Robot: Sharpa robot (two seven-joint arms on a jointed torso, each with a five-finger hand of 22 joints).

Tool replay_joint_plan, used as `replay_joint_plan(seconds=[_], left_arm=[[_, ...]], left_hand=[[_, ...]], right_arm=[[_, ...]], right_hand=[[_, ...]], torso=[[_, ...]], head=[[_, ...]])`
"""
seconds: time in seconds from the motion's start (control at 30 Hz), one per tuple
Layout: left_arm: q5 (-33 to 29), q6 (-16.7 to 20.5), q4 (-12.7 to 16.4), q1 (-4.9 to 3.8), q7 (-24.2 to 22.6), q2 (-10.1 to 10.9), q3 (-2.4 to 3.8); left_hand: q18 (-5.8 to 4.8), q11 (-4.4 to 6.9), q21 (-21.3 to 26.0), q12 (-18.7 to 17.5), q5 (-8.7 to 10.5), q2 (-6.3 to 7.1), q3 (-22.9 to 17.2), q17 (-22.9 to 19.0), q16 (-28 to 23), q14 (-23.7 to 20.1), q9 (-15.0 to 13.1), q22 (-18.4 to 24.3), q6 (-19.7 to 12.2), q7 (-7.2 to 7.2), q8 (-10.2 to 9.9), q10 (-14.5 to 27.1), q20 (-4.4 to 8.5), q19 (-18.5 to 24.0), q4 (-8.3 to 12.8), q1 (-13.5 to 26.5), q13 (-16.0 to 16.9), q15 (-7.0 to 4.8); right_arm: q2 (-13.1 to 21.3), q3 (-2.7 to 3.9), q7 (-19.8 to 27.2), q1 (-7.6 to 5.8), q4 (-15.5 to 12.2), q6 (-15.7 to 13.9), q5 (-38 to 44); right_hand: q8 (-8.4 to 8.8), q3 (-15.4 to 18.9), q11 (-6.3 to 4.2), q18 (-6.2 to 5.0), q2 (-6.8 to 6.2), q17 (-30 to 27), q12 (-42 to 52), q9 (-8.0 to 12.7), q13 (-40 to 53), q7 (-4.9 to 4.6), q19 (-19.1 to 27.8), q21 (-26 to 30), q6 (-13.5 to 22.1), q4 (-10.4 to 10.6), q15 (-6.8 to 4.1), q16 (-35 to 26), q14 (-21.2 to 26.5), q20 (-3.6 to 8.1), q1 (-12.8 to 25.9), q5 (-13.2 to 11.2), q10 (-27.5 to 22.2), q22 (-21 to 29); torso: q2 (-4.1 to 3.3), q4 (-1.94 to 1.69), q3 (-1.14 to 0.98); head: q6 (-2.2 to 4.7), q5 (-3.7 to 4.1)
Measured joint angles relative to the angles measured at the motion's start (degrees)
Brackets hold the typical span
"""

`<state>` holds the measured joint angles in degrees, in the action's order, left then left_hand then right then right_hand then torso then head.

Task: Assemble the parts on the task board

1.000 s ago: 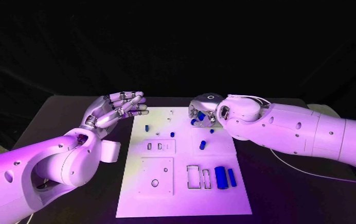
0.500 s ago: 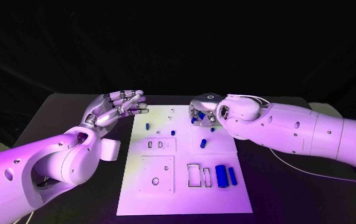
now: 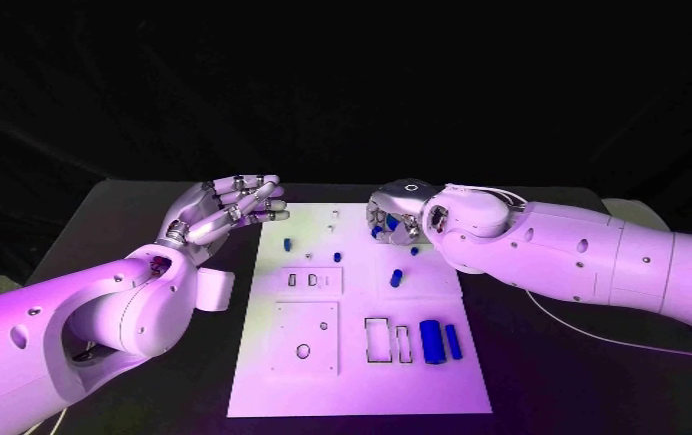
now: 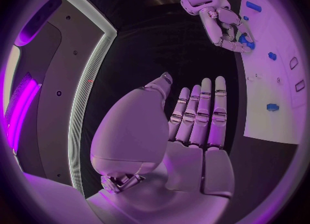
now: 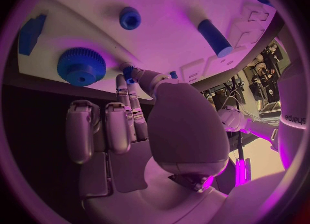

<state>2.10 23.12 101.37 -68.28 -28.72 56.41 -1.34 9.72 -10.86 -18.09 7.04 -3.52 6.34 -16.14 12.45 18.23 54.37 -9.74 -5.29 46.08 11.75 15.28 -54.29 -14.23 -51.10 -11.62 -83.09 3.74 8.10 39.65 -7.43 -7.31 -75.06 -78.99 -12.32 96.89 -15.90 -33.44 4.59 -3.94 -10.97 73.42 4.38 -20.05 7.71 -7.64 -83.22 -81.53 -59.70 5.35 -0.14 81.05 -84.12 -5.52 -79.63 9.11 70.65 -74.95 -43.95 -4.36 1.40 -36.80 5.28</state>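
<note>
Near the far right edge of the white board (image 3: 361, 395), my right hand (image 3: 392, 217) has barely moved over the last second, pinching a small blue part (image 5: 129, 72) above it, while my left hand (image 3: 224, 210) stays wide and empty, so insertion remains pending.

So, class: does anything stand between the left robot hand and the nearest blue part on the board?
Nothing visible does. The left robot hand is open beside the task board's far left corner; only bare board separates it from that blue part.
</note>
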Motion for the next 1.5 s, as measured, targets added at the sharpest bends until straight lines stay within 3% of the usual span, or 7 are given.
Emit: replay_joint_plan(seconds=[0.27,0.67,1.07,1.5], left_arm=[[-0.02,-0.09,-0.31,0.0,0.08,-0.16,0.0],[-0.08,-0.23,-0.37,-0.01,0.16,-0.85,0.0],[-0.11,-0.34,-0.53,-0.02,0.2,-1.29,0.0],[-0.13,-0.44,-0.48,-0.14,0.28,-1.2,0.0]], left_hand=[[0.0,0.0,0.0,-0.23,0.0,0.0,0.0,-0.01,0.0,0.0,0.0,0.0,0.0,0.0,0.0,0.0,0.0,0.0,0.0,0.0,0.0,0.0],[0.0,0.0,0.0,-0.23,0.0,0.0,-0.16,-0.01,0.0,0.0,0.0,-0.01,0.0,0.0,0.0,0.0,0.0,0.0,-0.16,0.0,0.0,0.0],[0.0,0.0,0.0,-0.23,0.0,0.0,-0.16,0.03,0.0,0.0,0.01,-0.01,0.0,0.0,0.0,0.0,0.0,0.0,-0.16,0.0,0.0,0.0],[0.0,0.0,0.0,-0.22,0.0,0.0,-0.16,0.02,0.0,0.0,0.07,0.06,0.0,0.0,0.0,0.0,-0.21,-0.2,-0.16,0.0,0.0,0.0]], right_arm=[[0.56,0.48,-0.5,-0.6,-2.16,-4.69,0.03],[-5.25,0.63,-1.22,-0.97,4.23,-9.84,-0.01],[-9.53,0.62,-0.94,0.04,8.78,-11.63,-0.34],[-11.68,0.66,-0.53,0.88,11.86,-11.52,-1.03]], right_hand=[[-0.21,-0.55,0.0,0.0,0.21,0.12,0.0,-0.69,0.02,0.04,-0.2,-0.26,-0.05,-0.57,-0.2,0.0,0.2,0.2,-0.08,0.44,0.0,0.0],[-0.22,-0.63,0.0,0.89,0.21,0.33,-0.08,-1.01,0.03,0.05,-0.19,-0.45,-0.04,-0.8,-0.2,0.22,0.2,0.2,-0.08,0.42,0.0,0.01],[-0.18,-0.61,0.0,0.89,0.36,0.33,-0.24,-1.1,0.08,0.05,-0.19,-0.45,-0.03,-0.8,-0.2,0.22,0.2,0.19,0.08,0.32,0.0,0.02],[-0.5,-0.53,0.0,0.89,0.49,0.32,-0.54,-1.29,0.45,-0.13,-0.19,-0.45,0.35,-0.86,-0.2,0.44,0.2,0.19,0.23,0.16,0.0,0.03]], torso=[[0.04,-0.05,0.05],[-0.14,-0.7,0.07],[-0.15,-1.44,0.13],[-0.35,-1.85,0.16]], head=[[0.65,-0.11],[1.03,0.41],[0.82,0.72],[0.66,0.48]])
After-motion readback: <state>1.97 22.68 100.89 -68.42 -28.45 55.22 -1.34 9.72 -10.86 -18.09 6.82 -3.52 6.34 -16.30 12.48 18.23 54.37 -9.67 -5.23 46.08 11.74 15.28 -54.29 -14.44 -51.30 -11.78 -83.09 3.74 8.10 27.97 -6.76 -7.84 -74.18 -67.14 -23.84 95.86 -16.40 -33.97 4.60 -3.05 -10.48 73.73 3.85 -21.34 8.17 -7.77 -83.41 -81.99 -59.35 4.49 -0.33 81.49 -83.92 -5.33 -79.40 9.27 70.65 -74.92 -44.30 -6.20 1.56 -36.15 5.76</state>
